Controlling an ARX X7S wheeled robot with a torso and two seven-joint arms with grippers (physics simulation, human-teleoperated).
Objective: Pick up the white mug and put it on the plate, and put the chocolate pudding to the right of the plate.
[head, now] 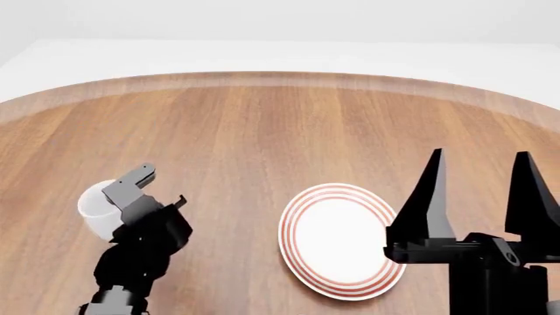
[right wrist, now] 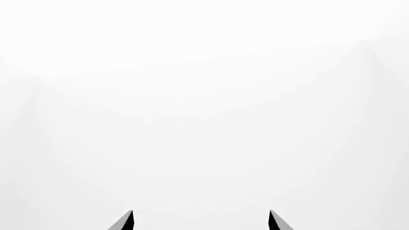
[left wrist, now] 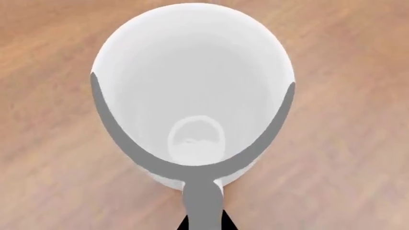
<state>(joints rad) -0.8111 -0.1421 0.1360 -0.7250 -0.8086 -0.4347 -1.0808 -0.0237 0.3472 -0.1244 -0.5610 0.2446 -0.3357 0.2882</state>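
The white mug (left wrist: 191, 72) fills the left wrist view from above, its hollow open to the camera. Its grey-shaded handle (left wrist: 202, 199) runs down between the two dark fingertips of my left gripper (left wrist: 204, 221), which is shut on it. In the head view the mug (head: 94, 207) is at the table's left, with my left gripper (head: 153, 190) against its right side. The plate (head: 337, 243), white with red rings, lies right of centre. My right gripper (head: 477, 190) is raised by the plate's right edge, open with nothing in it. The chocolate pudding is out of view.
The round wooden table (head: 262, 131) stretches back to a curved far edge (head: 280, 75), with white floor beyond it. The right wrist view shows only blank white past my right gripper (right wrist: 199, 218).
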